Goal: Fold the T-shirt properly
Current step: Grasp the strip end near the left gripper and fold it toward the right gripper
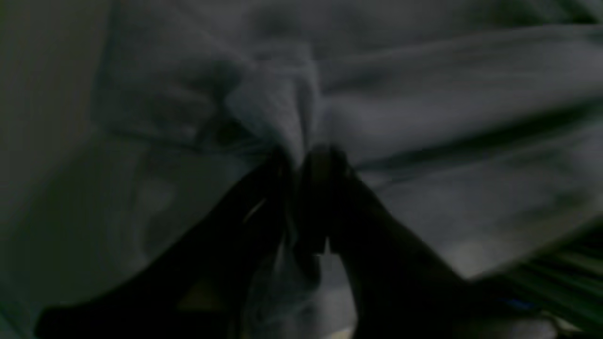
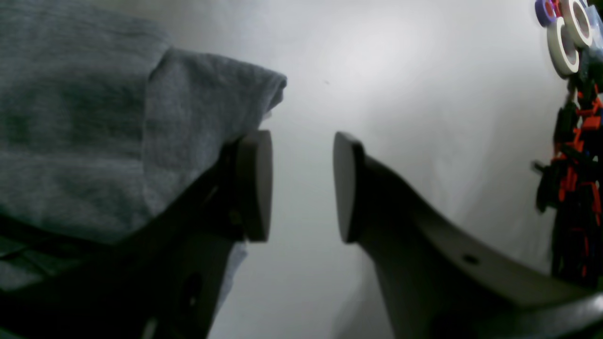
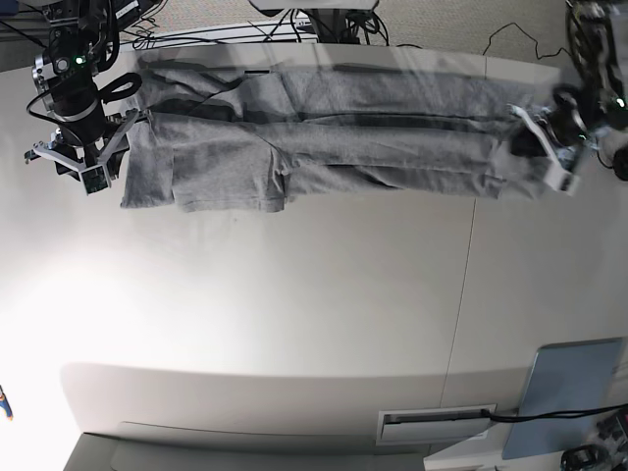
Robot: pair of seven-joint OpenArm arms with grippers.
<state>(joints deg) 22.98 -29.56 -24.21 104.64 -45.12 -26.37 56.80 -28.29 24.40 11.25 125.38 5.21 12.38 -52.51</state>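
Cloth fills the dim left wrist view: the left gripper is pinched on a bunched ridge of the T-shirt, soft and creased. Right wrist view shows the right gripper parted, empty, heathered knit at frame left. Base view has the shirt along the table top, a long narrow band; crosswise folds look still undone.

text: none I can read | T-shirt: plain grey side up, no lettering showing | my left wrist view: too dark or blurred for print | pale panel well away from the T-shirt: unmarked
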